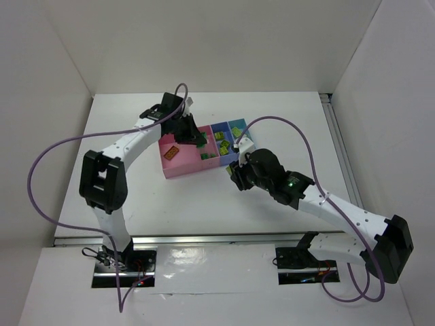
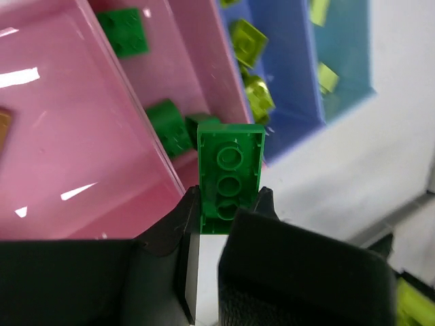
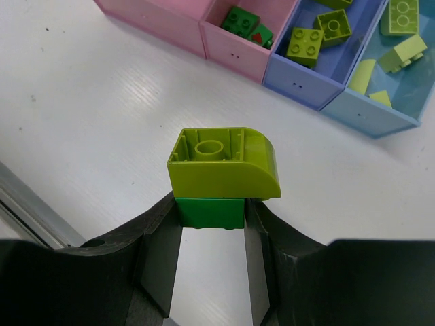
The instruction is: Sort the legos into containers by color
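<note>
The containers form one joined tray mid-table. My left gripper hovers over the narrow pink compartment, shut on a dark green lego whose hollow underside faces the camera. Three dark green legos lie below it. An orange-brown lego lies in the large pink compartment. Lime legos sit in the periwinkle compartment and pale ones in the light blue compartment. My right gripper, above the white table just in front of the tray, is shut on a dark green lego with a curved lime lego stuck to it.
A metal rail runs along the table's near edge, and another runs along the right side. White walls enclose the table on three sides. Purple cables loop from both arms.
</note>
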Robot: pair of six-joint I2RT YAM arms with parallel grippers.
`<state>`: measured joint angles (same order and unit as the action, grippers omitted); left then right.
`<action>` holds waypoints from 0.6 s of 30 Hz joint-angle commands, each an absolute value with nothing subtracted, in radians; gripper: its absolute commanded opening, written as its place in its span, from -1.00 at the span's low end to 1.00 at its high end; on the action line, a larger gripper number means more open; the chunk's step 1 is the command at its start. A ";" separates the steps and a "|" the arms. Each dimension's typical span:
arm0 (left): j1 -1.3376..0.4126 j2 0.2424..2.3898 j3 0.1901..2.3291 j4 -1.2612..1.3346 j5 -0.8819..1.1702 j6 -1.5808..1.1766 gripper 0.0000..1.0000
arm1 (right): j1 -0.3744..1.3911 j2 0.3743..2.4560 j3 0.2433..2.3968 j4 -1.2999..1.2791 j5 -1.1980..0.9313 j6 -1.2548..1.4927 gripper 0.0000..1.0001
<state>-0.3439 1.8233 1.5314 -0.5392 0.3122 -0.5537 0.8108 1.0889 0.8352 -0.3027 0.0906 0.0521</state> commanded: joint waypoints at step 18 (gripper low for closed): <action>-0.384 1.826 1.633 -0.638 0.582 -0.405 0.45 | 0.801 1.063 0.825 -0.304 0.077 0.055 -0.85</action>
